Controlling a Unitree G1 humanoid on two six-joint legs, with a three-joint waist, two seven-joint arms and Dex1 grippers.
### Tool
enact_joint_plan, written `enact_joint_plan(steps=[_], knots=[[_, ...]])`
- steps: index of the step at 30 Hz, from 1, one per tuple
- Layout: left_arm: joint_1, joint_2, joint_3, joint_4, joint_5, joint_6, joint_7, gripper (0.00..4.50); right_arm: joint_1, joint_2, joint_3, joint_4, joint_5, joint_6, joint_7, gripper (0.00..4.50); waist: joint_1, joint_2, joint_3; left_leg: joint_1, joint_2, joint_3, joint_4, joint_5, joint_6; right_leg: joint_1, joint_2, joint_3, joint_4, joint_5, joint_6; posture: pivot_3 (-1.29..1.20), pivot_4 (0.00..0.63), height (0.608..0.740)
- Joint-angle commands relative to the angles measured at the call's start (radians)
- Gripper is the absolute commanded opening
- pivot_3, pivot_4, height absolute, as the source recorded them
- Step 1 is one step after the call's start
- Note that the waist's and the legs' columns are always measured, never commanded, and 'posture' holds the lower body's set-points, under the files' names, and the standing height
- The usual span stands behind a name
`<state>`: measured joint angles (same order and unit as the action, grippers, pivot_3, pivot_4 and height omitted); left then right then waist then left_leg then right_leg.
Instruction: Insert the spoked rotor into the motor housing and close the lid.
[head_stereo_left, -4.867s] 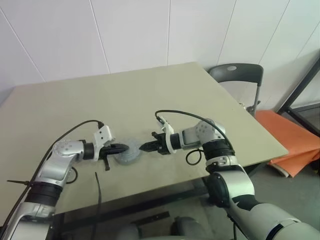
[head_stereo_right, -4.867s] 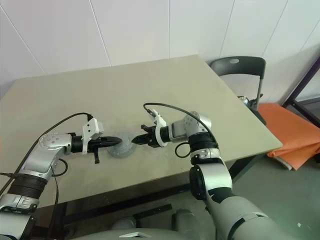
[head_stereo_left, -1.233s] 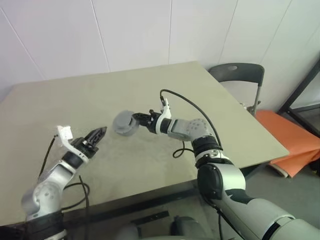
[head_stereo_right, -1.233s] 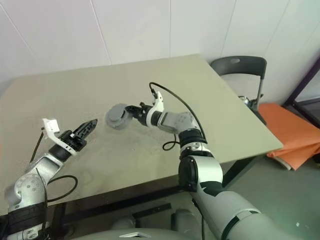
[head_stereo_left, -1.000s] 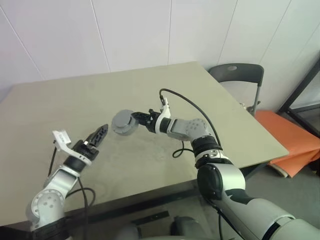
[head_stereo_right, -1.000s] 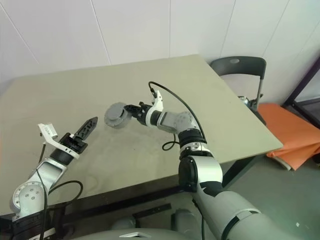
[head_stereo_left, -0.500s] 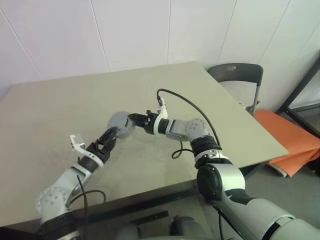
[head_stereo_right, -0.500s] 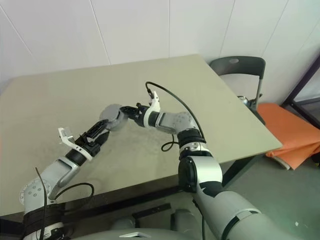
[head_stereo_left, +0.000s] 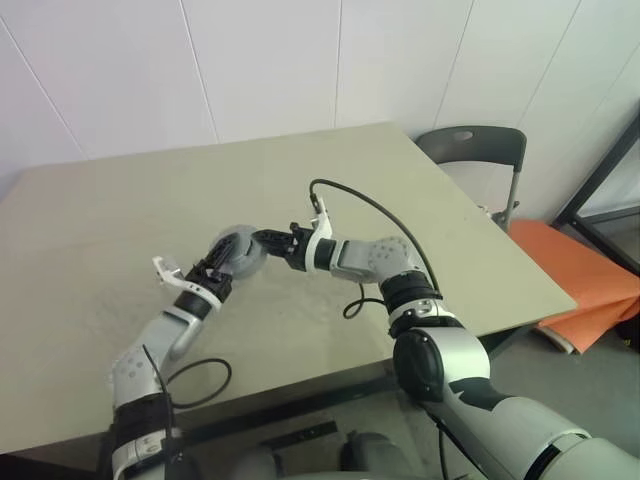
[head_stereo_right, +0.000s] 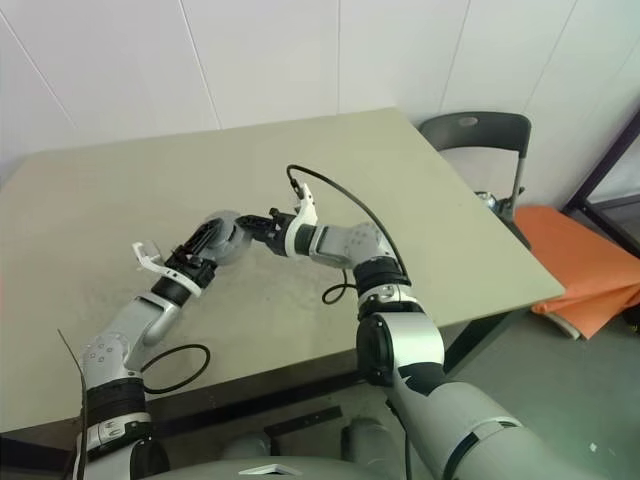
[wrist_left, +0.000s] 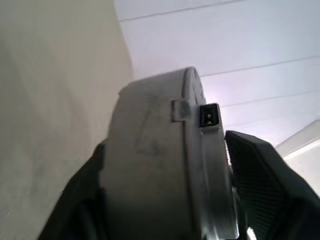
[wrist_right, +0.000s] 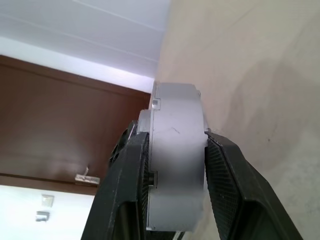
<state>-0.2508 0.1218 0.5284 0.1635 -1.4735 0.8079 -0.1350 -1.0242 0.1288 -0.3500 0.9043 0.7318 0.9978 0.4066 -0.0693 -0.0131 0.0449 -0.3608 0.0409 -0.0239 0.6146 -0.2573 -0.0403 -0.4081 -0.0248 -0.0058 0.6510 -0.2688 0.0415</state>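
the right claw (wrist_right: 172, 190) grips the closed motor housing (wrist_right: 176, 150) aloft for handover; the left claw (head_stereo_left: 222, 268), half-wide astride it, must clamp.

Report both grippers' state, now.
Left gripper: fingers on either side of the closed motor housing; whether it grips cannot be told.
Right gripper: shut on the motor housing, held above the table.
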Motion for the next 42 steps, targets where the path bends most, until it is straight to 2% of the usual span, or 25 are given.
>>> enact_joint_plan(steps=[1,10,18,20,25,31,35,39,42], knots=[[-0.011,-0.004,-0.029,0.018,0.023,0.013,-0.061,2.43,-0.033,0.099,-0.003,-0.059,0.048,0.007,0.042,1.27,0.001,0.000,0.000,0.000,0.000,0.000,0.000,0.000,0.000,0.000,0.000,0.000,0.000,0.000,0.000,0.00,0.000,0.740],[-0.002,0.002,-0.063,0.013,0.000,0.079,-0.142,2.34,-0.035,0.107,-0.015,-0.052,0.045,0.003,0.033,1.27,0.001,-0.001,0.000,-0.001,0.000,-0.001,0.001,0.000,0.000,0.000,0.000,0.000,0.000,0.000,0.000,0.00,0.000,0.740],[-0.001,-0.022,-0.057,0.023,-0.031,0.122,-0.118,2.34,-0.041,0.110,-0.038,-0.036,0.056,-0.002,0.014,4.01,0.001,-0.001,0.000,-0.003,-0.001,-0.001,0.001,0.000,0.000,0.000,0.000,0.000,-0.001,0.000,0.000,0.00,0.000,0.740],[-0.006,-0.033,-0.049,0.023,-0.037,0.116,-0.113,2.34,-0.047,0.106,-0.061,-0.013,0.058,-0.033,-0.014,4.47,0.001,-0.001,0.000,-0.003,-0.001,-0.001,0.001,0.000,0.000,-0.001,0.000,0.000,-0.001,0.000,0.000,0.00,0.000,0.740],[-0.024,-0.075,0.012,0.008,-0.104,0.060,-0.088,2.34,-0.061,0.092,-0.104,0.032,0.085,-0.053,-0.031,4.47,0.001,-0.001,0.000,-0.003,-0.001,-0.002,0.001,0.000,0.000,-0.001,0.000,0.000,-0.001,0.000,0.000,0.00,0.000,0.740],[-0.046,-0.094,0.140,-0.032,-0.109,-0.145,-0.099,2.34,-0.053,0.084,-0.086,0.020,0.069,-0.085,-0.004,4.47,0.000,-0.001,0.000,-0.003,0.000,-0.002,0.001,0.000,0.000,-0.001,0.001,0.000,0.000,0.000,0.000,0.00,0.000,0.740],[-0.075,-0.096,0.214,-0.048,-0.011,-0.373,-0.076,2.34,-0.054,0.082,-0.081,0.000,0.077,-0.094,0.017,4.47,0.002,-0.001,0.000,-0.004,0.000,-0.001,0.001,0.000,0.000,-0.001,0.000,0.000,-0.002,0.000,0.000,0.00,0.000,0.740],[-0.087,-0.060,0.213,-0.033,0.204,-0.593,-0.081,2.34,-0.051,0.084,-0.054,-0.036,0.071,-0.094,0.040,4.47,0.007,-0.002,0.000,-0.006,-0.001,-0.002,0.001,0.000,0.000,-0.001,0.000,0.000,-0.003,0.000,0.000,0.00,0.000,0.740],[-0.120,-0.017,0.256,0.053,0.236,-0.678,-0.104,2.34,-0.051,0.087,-0.052,-0.068,0.101,-0.062,0.066,4.47,0.017,-0.002,0.000,-0.012,-0.002,-0.004,0.003,0.000,0.000,-0.005,0.001,0.000,-0.003,0.000,0.000,0.00,0.000,0.740]])
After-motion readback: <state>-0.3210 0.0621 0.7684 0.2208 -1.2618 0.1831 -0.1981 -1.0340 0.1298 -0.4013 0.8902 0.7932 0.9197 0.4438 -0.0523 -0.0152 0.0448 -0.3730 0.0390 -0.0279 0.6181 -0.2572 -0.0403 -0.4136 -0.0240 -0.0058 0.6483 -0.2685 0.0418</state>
